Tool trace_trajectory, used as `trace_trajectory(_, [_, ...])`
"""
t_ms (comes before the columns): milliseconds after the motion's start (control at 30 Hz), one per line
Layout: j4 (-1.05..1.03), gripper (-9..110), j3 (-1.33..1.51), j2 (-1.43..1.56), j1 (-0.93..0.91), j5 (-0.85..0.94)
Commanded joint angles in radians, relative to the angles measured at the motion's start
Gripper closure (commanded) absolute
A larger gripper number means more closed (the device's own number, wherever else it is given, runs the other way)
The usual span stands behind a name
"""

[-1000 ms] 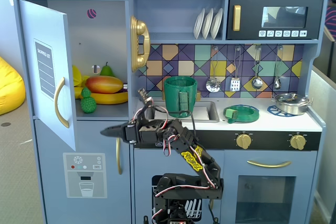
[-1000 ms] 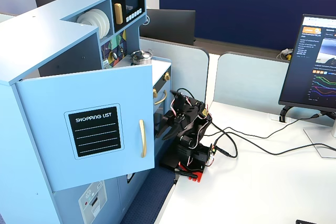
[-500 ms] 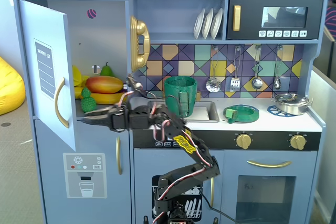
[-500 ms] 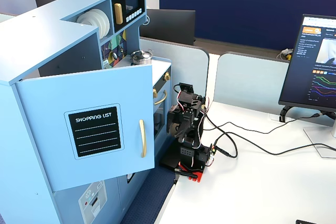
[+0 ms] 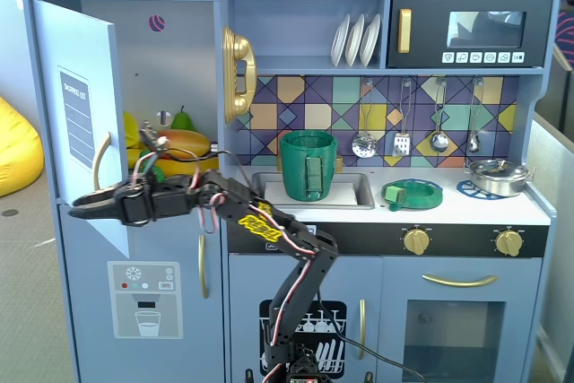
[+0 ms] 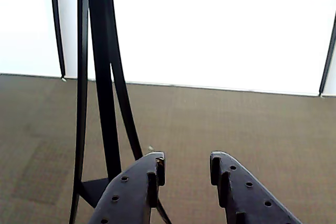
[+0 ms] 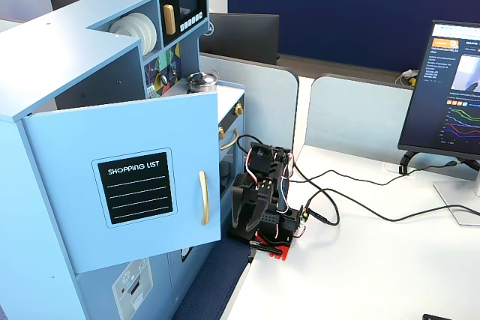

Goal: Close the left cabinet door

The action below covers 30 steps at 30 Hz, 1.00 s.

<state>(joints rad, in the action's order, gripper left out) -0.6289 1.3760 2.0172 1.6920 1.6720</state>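
Note:
The left cabinet door (image 5: 90, 69) stands swung out from the cabinet, light blue with a label and a curved gold handle (image 5: 101, 161). The other fixed view shows its outer face (image 7: 112, 140) with the black "SHOPPING LIST" label (image 7: 135, 185) and the handle (image 7: 202, 198). My gripper (image 5: 76, 207) reaches left and lies across the door's lower part; I cannot tell whether it touches. The door hides it in that other fixed view. In the wrist view my gripper (image 6: 185, 161) is open and empty, facing carpet; the door is out of that view.
Toy fruit (image 5: 179, 143) lies inside the open cabinet. Below is a blue door with a water-dispenser graphic (image 5: 148, 302). A green pot (image 5: 308, 166) stands in the sink. Black tripod legs (image 6: 100, 77) stand on the carpet. The arm's base (image 7: 266, 211) sits on a white desk beside a monitor (image 7: 450, 88).

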Motion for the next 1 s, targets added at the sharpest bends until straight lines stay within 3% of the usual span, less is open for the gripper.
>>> trace_trajectory(0, [0.044, 102, -0.138, -0.077, -0.049, -0.003])
trace_trajectory(367, [0.069, 102, -0.256, -0.222, -0.186, -0.008])
trace_trajectory(967, [0.089, 102, -0.242, -0.216, -0.589, -0.015])
